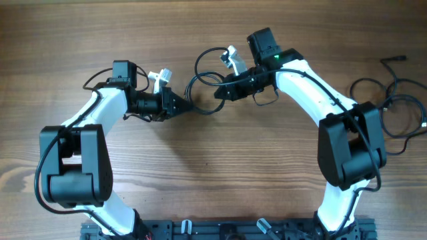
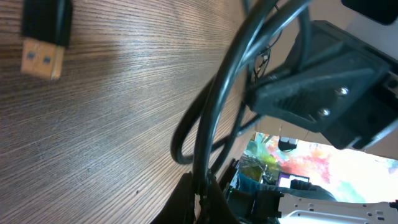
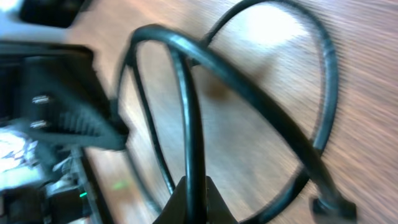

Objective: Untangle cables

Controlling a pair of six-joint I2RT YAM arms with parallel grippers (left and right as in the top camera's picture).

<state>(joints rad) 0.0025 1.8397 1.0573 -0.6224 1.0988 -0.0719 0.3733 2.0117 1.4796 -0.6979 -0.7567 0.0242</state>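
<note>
Over on the left, the left gripper (image 1: 185, 105) reaches in toward the middle of the wooden table (image 1: 220, 173), and its jaws are clenched on the looped cable (image 1: 200, 85). The left wrist view backs that up. Several black strands run down into the pinched fingertips at the bottom edge, and one of them curls into a tight bend just above the wood. At the upper left of that view a USB plug (image 2: 42, 45), with a black shell and a pale metal end, hangs in the air above the table, well apart from the grip.

In the centre, the cable arcs in rounded loops between the two grippers, bulging toward the far side of the table.

Now the right gripper (image 1: 220, 93): it faces the left one, tip toward tip, near but not touching. It too is clamped on that cable. Its wrist view shows a single strand squeezed between the closed tips. Wide loops fan out over the wood beyond it, and a small plug end (image 3: 333, 208) sits at the lower right.

At the far right, loose cable strands (image 1: 393, 93) sprawl on the table beyond the right arm's elbow, well away from both grippers.
</note>
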